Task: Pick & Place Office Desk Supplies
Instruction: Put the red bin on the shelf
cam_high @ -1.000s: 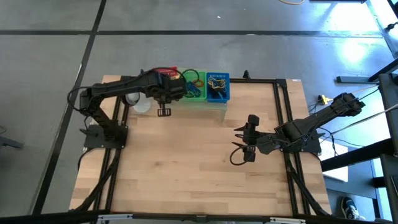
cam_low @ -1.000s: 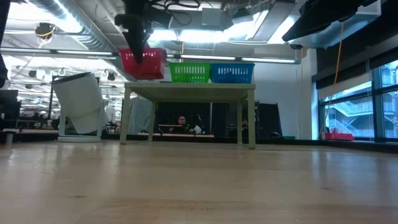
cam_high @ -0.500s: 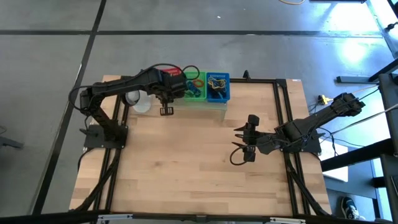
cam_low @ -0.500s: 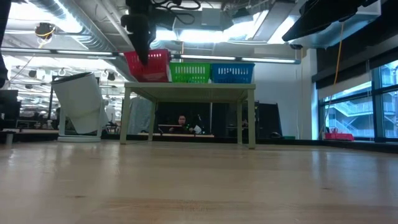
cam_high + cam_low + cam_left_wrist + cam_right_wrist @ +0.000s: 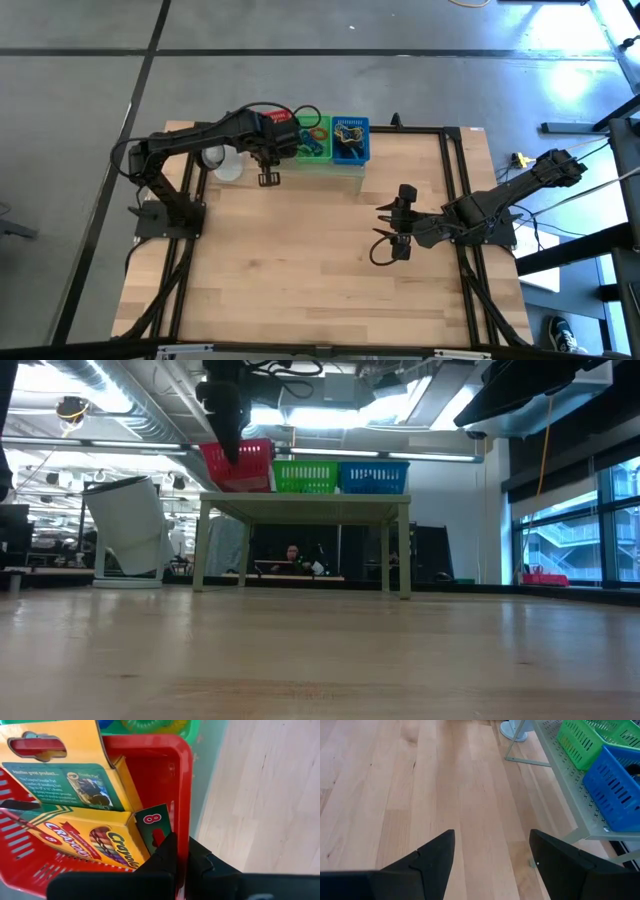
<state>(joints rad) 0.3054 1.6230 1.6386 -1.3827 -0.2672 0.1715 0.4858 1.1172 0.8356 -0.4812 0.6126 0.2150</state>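
Upper left of centre in the high view, the left gripper (image 5: 176,862) is clamped shut on the rim of a red slatted plastic basket (image 5: 180,795), tilted beside one green (image 5: 313,140) and one blue basket (image 5: 350,138). Two yellow cardboard crayon boxes (image 5: 80,840) are seen inside. Nothing's shifted since half a second ago. Mid-right, the right gripper (image 5: 492,855) is spread wide over bare wood.

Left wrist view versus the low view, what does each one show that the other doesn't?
Only the left wrist view shows the yellow crayon boxes inside the red basket, and the left tool shut on its rim. Only the low view shows the green basket and blue basket side by side on the pale mesh stand, and the white lamp-like object. Both show the red basket.
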